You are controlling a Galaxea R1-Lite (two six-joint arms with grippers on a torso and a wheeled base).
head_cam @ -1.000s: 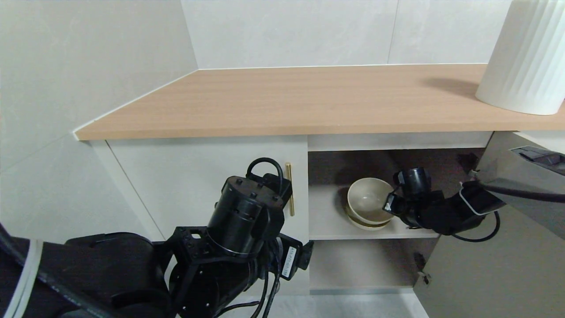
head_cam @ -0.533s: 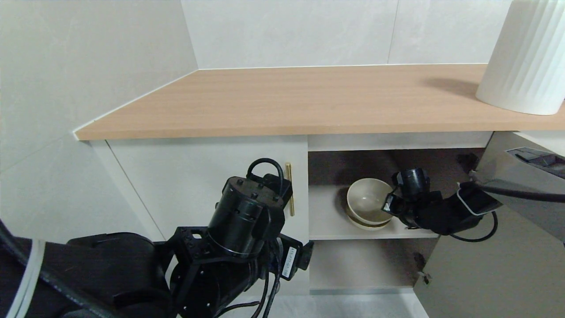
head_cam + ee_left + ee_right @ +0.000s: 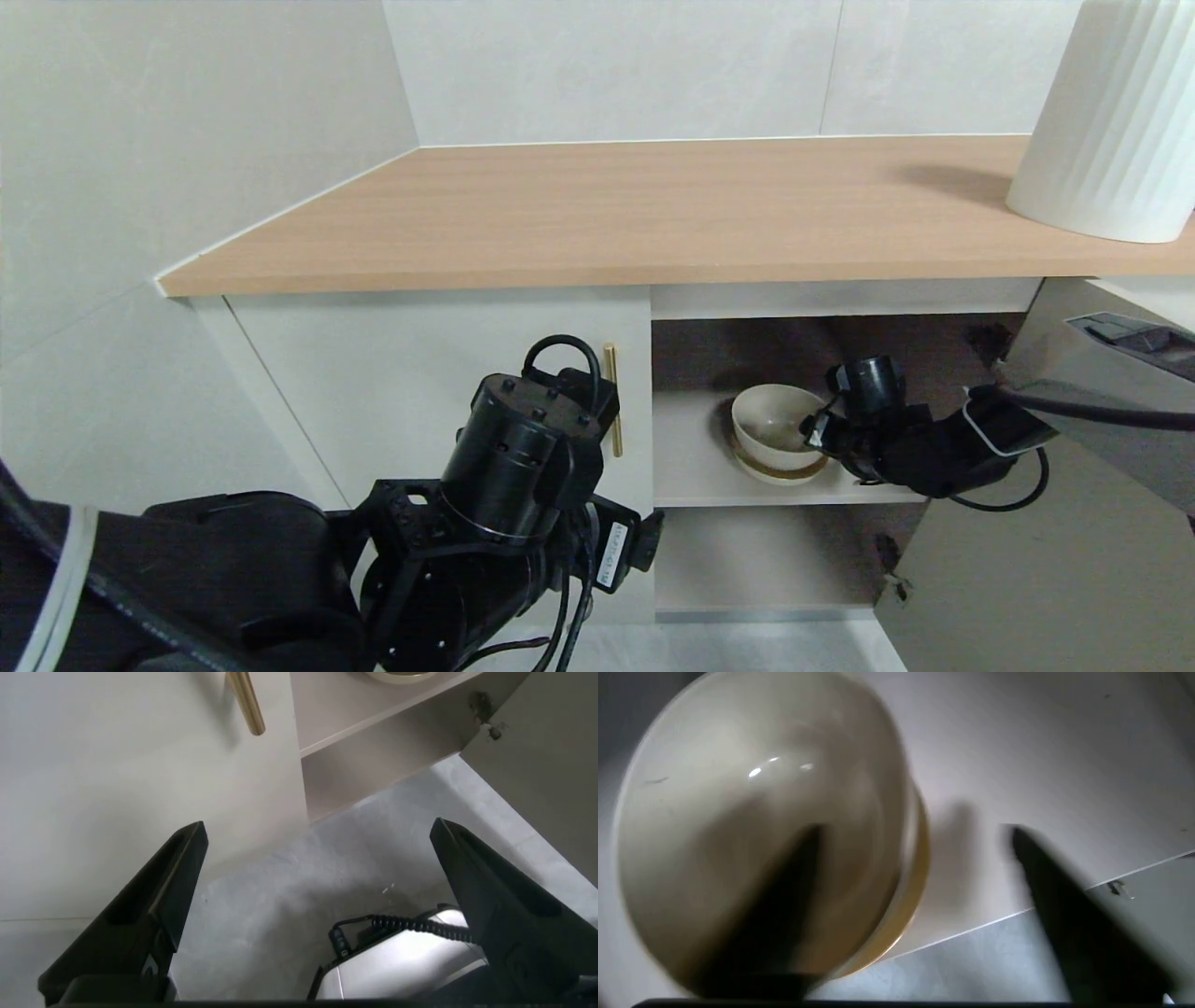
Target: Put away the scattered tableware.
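Observation:
A cream bowl (image 3: 773, 425) (image 3: 757, 831) sits nested on a yellowish dish (image 3: 780, 471) (image 3: 910, 896) on the upper shelf (image 3: 691, 467) of the open cabinet. My right gripper (image 3: 814, 434) (image 3: 915, 835) reaches into the cabinet from the right and stands open astride the bowl's rim, one finger inside the bowl and the other outside it. My left gripper (image 3: 318, 833) hangs low in front of the closed left door, open with nothing between its fingers, floor beneath it.
The right cabinet door (image 3: 1055, 560) stands swung open beside my right arm. The closed left door carries a brass handle (image 3: 611, 399) (image 3: 245, 705). A white ribbed container (image 3: 1111, 121) stands on the wooden countertop (image 3: 653, 215). The lower shelf (image 3: 766, 560) is bare.
The cream bowl has gone from tilted to nearly level on the dish below. My right gripper has shifted slightly left, deeper into the cabinet. The left arm is still.

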